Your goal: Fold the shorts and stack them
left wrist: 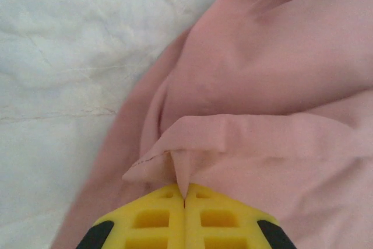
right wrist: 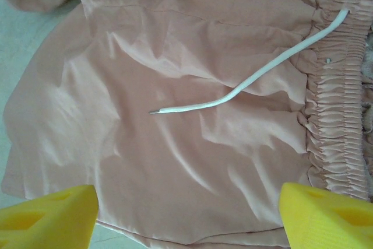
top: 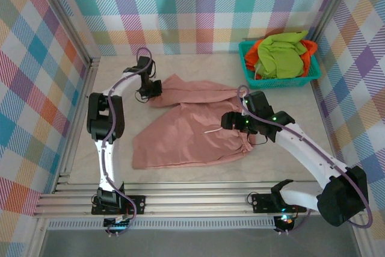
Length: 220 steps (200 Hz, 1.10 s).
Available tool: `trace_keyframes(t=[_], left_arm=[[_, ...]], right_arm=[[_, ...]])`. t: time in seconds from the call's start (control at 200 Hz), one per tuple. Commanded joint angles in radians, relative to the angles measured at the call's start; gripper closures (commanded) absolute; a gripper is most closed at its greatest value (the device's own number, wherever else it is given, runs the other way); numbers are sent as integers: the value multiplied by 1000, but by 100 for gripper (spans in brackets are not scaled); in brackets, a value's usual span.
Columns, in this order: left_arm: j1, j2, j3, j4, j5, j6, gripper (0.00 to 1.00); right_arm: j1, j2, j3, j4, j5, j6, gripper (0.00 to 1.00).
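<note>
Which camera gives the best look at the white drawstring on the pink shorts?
The right wrist view: the drawstring lies close up and whole, curving from the waistband across the pink shorts. The top view gives a tiny white streak. The left wrist view looks at a pinched fabric fold.

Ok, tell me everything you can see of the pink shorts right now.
The pink shorts are thin, smooth, dusty-pink fabric, lying wrinkled and spread out on the table, not yet folded. The gathered elastic waistband sits at the right end, with a white drawstring trailing loose across the front. The left pincer is shut on a pinched fold at the far-left leg hem. The right pincer hovers open over the waist end.
</note>
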Motion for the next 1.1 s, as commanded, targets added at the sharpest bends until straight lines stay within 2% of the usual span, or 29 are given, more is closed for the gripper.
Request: trace_keyframes(t=[0.0,0.12,0.23,0.325,0.405,0.45,0.5,0.545,0.58,0.61,0.675,0.765,0.805,0.91,1.095], left_arm=[[-7,-214,69,-15,-20,26,100],[-7,-311,122,-26,-30,45,100],[-7,-337,192,-40,-45,61,100],[-6,-296,279,-41,-84,82,100],[-1,-183,440,-97,-98,99,100],[10,-94,571,-141,-85,102,83],[25,10,713,-206,-62,99,69],[40,104,832,-261,-59,94,43],[57,161,905,-296,-52,81,30],[75,196,949,-317,-34,65,24],[119,215,976,-336,32,27,19],[139,124,889,-323,50,38,15],[137,46,781,-279,63,52,13],[139,-173,463,-142,73,28,0],[140,-463,-35,49,152,-86,0]], right_arm=[[-3,-20,-13,5,17,-11,19],[-3,-22,-13,9,22,-17,19],[-3,-17,-14,14,22,-23,19],[-3,-12,-13,14,19,-23,19],[-3,-11,-11,9,13,-21,19],[-2,-13,-13,7,7,-18,19],[-2,-13,-14,8,-1,-15,19],[-3,-13,-14,8,-9,-12,19],[-3,-14,-15,11,-15,-11,19],[-3,-13,-15,15,-20,-11,19],[-2,-8,-12,24,-34,-14,18],[-2,19,5,51,-58,-25,17],[-3,45,22,70,-78,-35,17],[2,152,106,122,-127,-46,15],[22,428,357,203,-175,-95,12]])
